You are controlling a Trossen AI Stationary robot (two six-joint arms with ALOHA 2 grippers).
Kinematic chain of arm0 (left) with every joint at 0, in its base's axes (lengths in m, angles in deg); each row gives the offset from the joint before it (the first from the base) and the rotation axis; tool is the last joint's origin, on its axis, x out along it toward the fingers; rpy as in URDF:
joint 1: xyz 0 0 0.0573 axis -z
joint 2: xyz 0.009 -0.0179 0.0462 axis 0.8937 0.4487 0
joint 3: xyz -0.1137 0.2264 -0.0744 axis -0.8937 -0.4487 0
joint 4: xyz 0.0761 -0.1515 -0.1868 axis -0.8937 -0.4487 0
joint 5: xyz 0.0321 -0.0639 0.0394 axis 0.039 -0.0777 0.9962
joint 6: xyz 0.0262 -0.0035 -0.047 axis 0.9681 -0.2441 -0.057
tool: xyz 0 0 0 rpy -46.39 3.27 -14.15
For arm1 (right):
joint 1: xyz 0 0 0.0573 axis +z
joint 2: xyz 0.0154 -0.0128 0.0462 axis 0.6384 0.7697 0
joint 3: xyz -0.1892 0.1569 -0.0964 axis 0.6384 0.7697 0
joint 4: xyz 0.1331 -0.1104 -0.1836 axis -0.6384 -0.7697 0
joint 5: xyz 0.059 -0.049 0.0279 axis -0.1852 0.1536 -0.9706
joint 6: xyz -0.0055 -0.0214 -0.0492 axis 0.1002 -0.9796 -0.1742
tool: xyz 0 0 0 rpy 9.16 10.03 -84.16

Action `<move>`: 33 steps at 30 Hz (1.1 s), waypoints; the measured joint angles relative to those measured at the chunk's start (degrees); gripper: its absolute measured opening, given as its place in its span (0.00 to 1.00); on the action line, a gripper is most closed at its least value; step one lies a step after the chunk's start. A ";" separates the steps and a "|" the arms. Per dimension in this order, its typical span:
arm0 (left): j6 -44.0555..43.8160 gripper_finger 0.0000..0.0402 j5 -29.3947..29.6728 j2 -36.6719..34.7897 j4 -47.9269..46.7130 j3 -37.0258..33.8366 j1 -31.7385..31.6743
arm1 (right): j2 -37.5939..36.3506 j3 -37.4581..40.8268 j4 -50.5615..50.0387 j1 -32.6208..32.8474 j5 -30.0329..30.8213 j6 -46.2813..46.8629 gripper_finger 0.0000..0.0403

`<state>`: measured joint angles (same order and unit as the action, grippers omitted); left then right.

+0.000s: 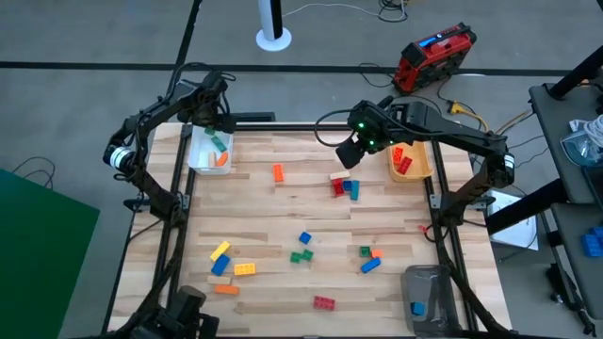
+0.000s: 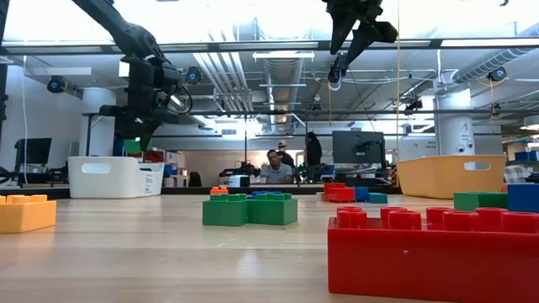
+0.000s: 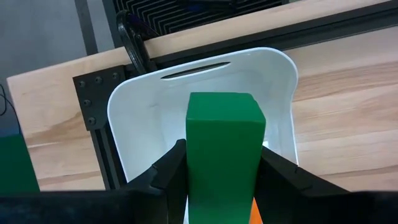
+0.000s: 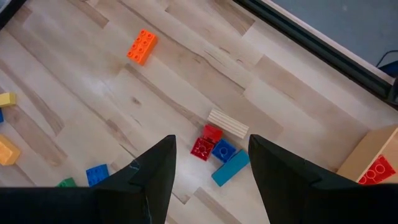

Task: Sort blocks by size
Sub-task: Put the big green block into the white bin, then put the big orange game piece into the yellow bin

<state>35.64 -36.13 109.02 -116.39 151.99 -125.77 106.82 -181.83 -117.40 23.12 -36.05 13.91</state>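
A pale wooden table (image 1: 311,226) with a dark metal frame stood on a grey floor (image 1: 75,85). Beyond the table's far edge, a white post base (image 1: 273,38) rested on the floor, and to its right sat a red and black case (image 1: 433,55) with cables trailing nearby. A green panel (image 1: 42,245) lay left of the table. In the low view, the room behind the table showed exposed ceiling ducts (image 2: 278,71), bright ceiling lighting, dark monitors (image 2: 358,147) and a seated person (image 2: 273,168).
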 joint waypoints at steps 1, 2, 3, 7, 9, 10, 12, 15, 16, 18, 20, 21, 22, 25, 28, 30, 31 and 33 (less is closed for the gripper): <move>0.00 0.33 0.00 0.00 0.02 0.00 0.00 | 0.00 0.00 -0.01 0.02 0.00 0.00 0.48; -0.02 0.33 0.00 0.00 0.02 0.00 0.00 | 0.00 0.00 -0.01 0.00 0.00 0.00 0.48; 0.00 0.33 0.00 0.00 0.02 0.00 0.00 | 0.00 0.00 -0.01 0.02 0.00 0.00 0.48; 0.00 0.33 0.00 0.00 0.00 0.00 0.00 | 0.00 0.00 0.01 0.00 0.00 0.02 0.48; 0.00 0.33 0.00 0.00 0.02 0.00 0.00 | 0.00 0.00 -0.01 0.00 0.00 0.02 0.48; 0.00 0.33 0.00 0.00 0.00 0.00 0.00 | 0.00 0.00 -0.01 0.00 0.00 0.02 0.48; 0.00 0.34 0.00 0.00 0.00 0.00 0.00 | 0.00 0.00 -0.01 0.01 0.00 0.02 0.48; 0.00 0.37 0.00 0.00 0.02 0.00 0.00 | 0.00 0.00 0.00 0.00 0.01 0.04 0.48; 0.00 0.38 0.00 0.00 0.02 0.00 0.00 | 0.00 0.00 0.00 0.02 0.02 0.04 0.48; 0.00 0.40 0.00 0.00 0.02 0.00 0.00 | 0.00 0.00 0.01 0.00 0.02 0.22 0.48; 0.02 0.41 0.00 0.00 0.02 0.00 0.00 | 0.00 0.00 0.00 0.01 0.01 0.24 0.48; 0.02 0.42 0.00 0.00 0.02 0.00 0.00 | 0.00 0.00 0.01 0.00 0.02 0.22 0.48; 0.02 0.43 0.00 0.00 0.02 0.00 0.00 | 0.00 0.00 0.01 0.00 0.02 0.22 0.48; 0.02 0.44 0.00 0.00 0.03 0.00 0.00 | 0.00 0.00 -0.01 0.01 0.02 0.22 0.48; 0.26 0.44 0.00 0.00 0.02 0.00 0.07 | 0.00 0.00 0.01 0.00 0.02 0.20 0.48; 0.26 0.44 0.00 -0.08 -0.10 0.00 0.25 | 0.00 0.00 0.01 0.00 0.02 0.14 0.48; 0.26 0.44 0.00 -0.18 -0.21 0.00 0.47 | 0.00 0.00 -0.01 0.00 0.02 0.04 0.48; 0.03 0.44 0.00 -0.47 -0.55 0.00 1.12 | 0.00 0.00 0.01 0.00 0.02 -0.43 0.48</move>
<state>35.67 -36.13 108.55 -116.94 151.99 -124.65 106.82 -181.83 -117.39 23.12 -36.03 13.49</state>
